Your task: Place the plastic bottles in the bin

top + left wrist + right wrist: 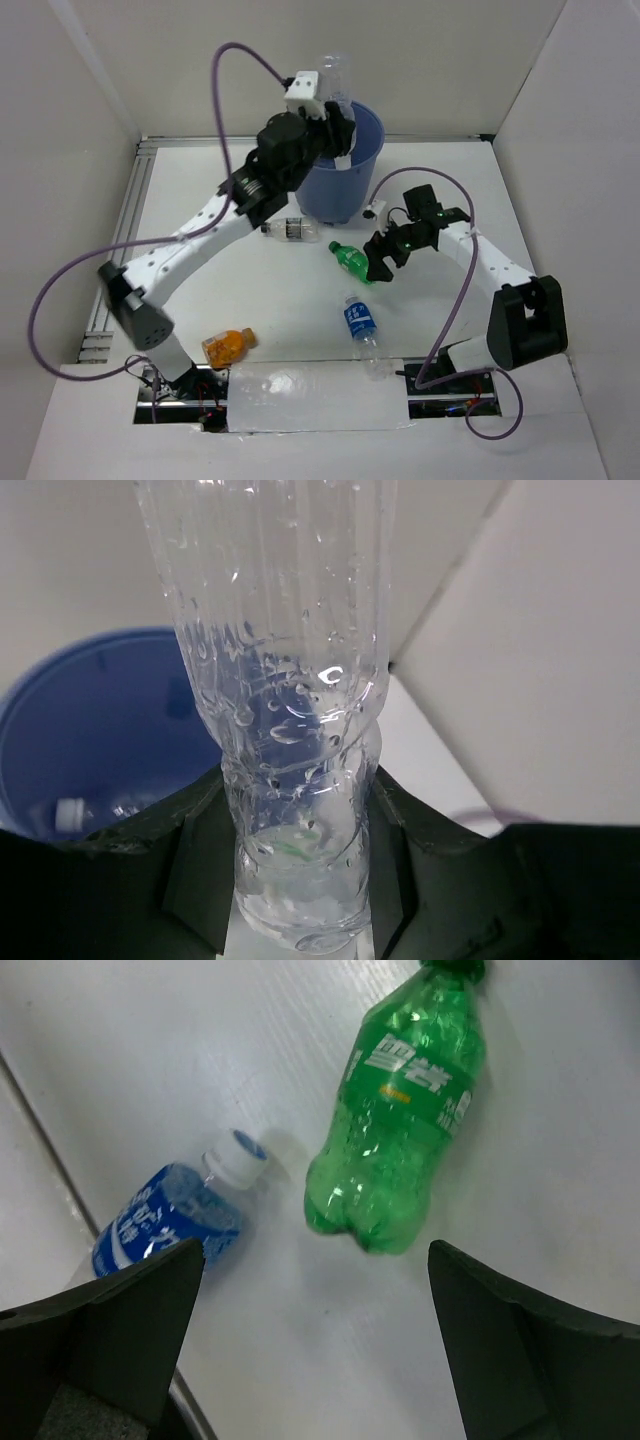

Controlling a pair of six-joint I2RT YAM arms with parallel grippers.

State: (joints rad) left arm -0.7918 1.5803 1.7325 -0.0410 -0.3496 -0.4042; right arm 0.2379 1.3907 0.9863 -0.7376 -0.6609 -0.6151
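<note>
My left gripper [335,105] is opening around a clear plastic bottle [335,72], upright over the rim of the blue bin [345,180]. In the left wrist view the clear bottle [290,700] stands between my fingers [190,850], with the bin [100,730] below at left. My right gripper [378,262] is open above the table, just right of the green bottle [351,259]. The right wrist view shows the green bottle [405,1110] and the blue-labelled bottle [165,1222] lying ahead of the open jaws. Another clear bottle [292,230] and an orange bottle [227,345] lie on the table.
The blue-labelled bottle [360,322] lies near the table's front edge. A purple cable [225,110] loops over the left arm and another [455,300] hangs by the right arm. White walls enclose the table. A small white object [68,813] lies inside the bin.
</note>
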